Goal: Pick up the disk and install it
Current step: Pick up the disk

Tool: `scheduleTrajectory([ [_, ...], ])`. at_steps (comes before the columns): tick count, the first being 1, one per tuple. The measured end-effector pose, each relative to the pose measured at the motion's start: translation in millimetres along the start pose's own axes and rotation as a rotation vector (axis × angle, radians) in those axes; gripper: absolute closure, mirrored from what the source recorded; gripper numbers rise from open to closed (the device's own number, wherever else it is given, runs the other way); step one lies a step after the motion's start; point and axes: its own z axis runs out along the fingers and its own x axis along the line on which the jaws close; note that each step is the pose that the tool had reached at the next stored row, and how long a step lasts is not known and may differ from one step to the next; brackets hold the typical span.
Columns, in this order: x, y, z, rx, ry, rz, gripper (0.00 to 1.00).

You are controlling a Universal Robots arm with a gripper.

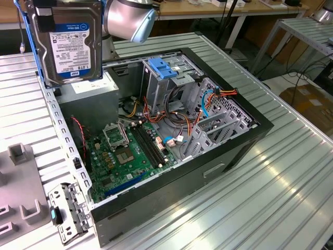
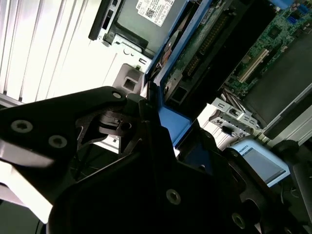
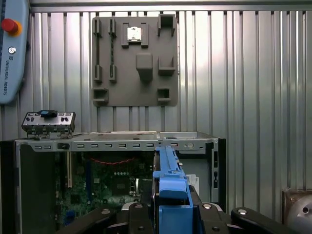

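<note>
Clasping disk (image 1: 70, 41), label (image 1: 74, 54) visible: claw (image 3: 171, 210)

The disk (image 1: 67, 41) is silver metal. Its white label carries black print, barcodes and a blue band along one end, and its side rails are bright blue. The tool (image 3: 171, 214) is black. The counter (image 1: 270, 198) is silver-grey, ribbed in parallel lines. The computer case (image 1: 229, 156) is black outside and bare grey metal inside, with a green motherboard (image 1: 130, 156), a blue bracket (image 1: 164, 67) and orange, red, yellow and blue cables (image 1: 208, 99). The fixture board (image 3: 134, 61) is plain grey. The pendant (image 3: 9, 53) is pale blue with a red button (image 3: 8, 24).
</note>
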Motion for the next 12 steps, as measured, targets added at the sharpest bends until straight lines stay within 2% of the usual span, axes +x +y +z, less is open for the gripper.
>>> scheduleTrajectory([
  [4,0.2,-10.8,0.1,-0.0003,0.0000,0.000,0.63],
  [6,2.2,-13.7,0.1,-0.0004,0.0000,0.000,0.63],
  [10,10.6,-16.5,0.4,-0.0004,-0.0001,0.000,0.63],
  [12,11.1,-19.2,0.6,-0.0002,0.0001,0.000,0.63],
])
